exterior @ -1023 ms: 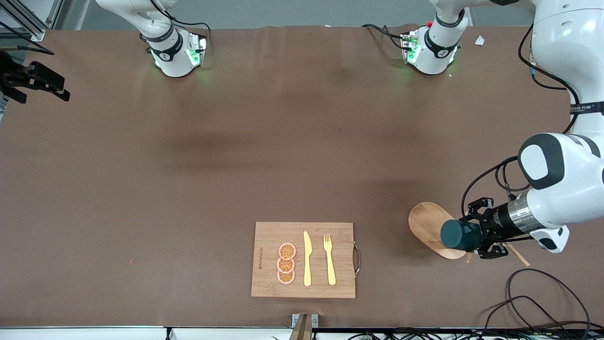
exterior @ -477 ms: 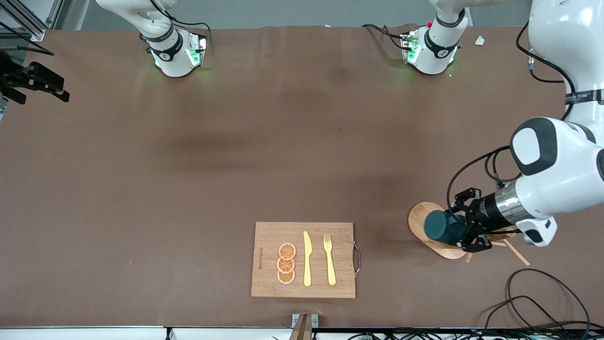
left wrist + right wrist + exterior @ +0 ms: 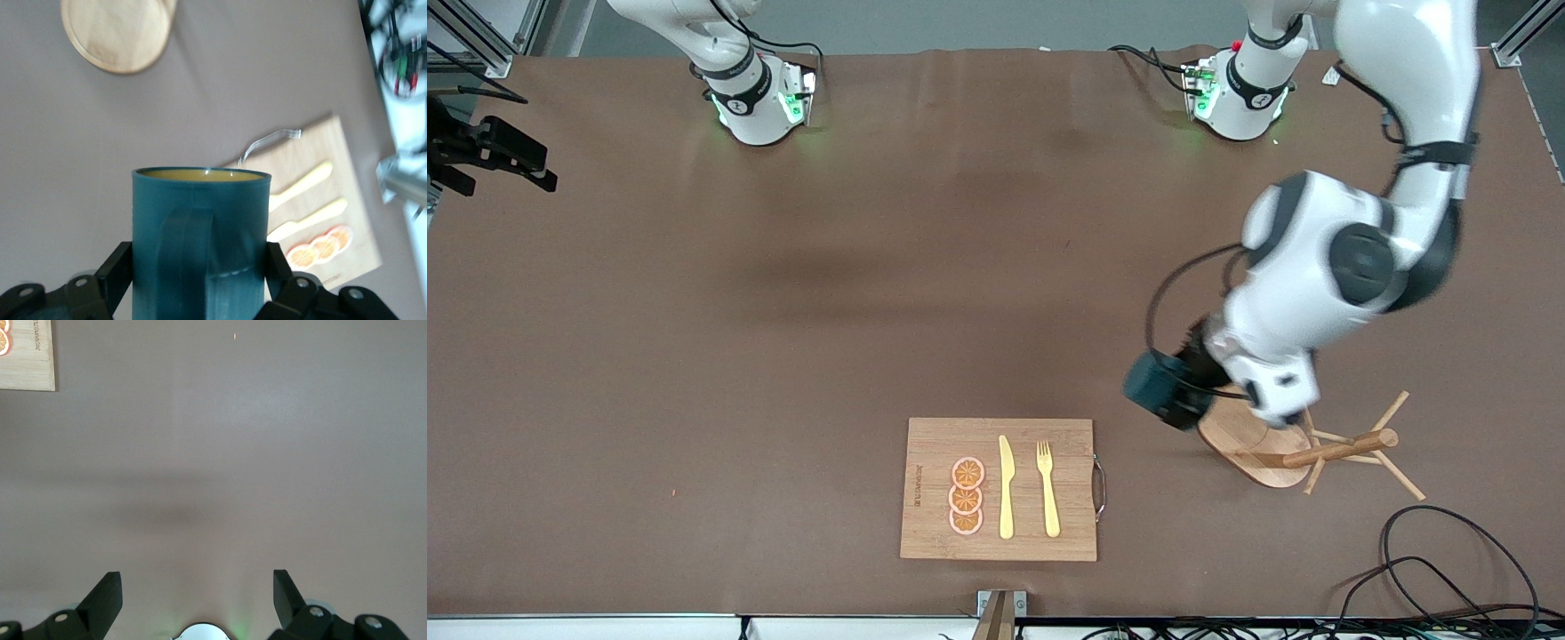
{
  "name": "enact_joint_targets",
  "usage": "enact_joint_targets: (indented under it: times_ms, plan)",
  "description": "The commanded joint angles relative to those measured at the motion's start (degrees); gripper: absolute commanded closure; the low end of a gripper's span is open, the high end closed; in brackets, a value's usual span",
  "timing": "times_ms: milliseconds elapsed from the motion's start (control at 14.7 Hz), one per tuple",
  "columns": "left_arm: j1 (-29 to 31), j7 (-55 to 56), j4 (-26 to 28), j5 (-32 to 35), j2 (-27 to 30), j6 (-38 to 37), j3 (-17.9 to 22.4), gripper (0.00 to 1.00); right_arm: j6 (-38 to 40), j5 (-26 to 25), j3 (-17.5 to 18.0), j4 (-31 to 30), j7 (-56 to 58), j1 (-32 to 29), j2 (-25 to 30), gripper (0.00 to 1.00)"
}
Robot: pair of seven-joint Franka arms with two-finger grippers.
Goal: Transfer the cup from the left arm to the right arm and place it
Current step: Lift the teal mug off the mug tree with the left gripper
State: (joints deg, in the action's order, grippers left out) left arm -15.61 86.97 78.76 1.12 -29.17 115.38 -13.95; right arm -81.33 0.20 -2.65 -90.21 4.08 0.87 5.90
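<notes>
The cup (image 3: pixel 1149 382) is a dark teal mug with a mustard-yellow inside. It hangs on its side in the air over bare table, between the cutting board and the wooden stand. My left gripper (image 3: pixel 1184 398) is shut on it. In the left wrist view the cup (image 3: pixel 200 213) fills the middle with its handle toward the camera, and the left gripper (image 3: pixel 199 261) presses a black finger (image 3: pixel 119 261) against each side of its body. My right gripper (image 3: pixel 197 581) is open and holds nothing, high over the table near its own base. The right arm waits.
A wooden cutting board (image 3: pixel 934 444) near the front edge carries three orange slices (image 3: pixel 966 496), a yellow knife (image 3: pixel 1006 489) and a yellow fork (image 3: pixel 1048 489). A wooden peg stand (image 3: pixel 1249 443) lies toward the left arm's end. Black cables (image 3: pixel 1449 560) loop by the front corner.
The left arm has carried the cup off the wooden stand's base toward the middle of the table, uncovering the stand's pegs. The right gripper has not moved.
</notes>
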Motion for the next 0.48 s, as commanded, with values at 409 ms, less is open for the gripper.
enact_joint_targets:
  times_ms: [409]
  plan:
    - [-20.76, 3.11, -3.35, 24.26, -7.91, 0.90, 1.65, 0.32, 0.12, -0.64, -0.34, 1.01, -0.12, 0.53, -1.67, 0.00]
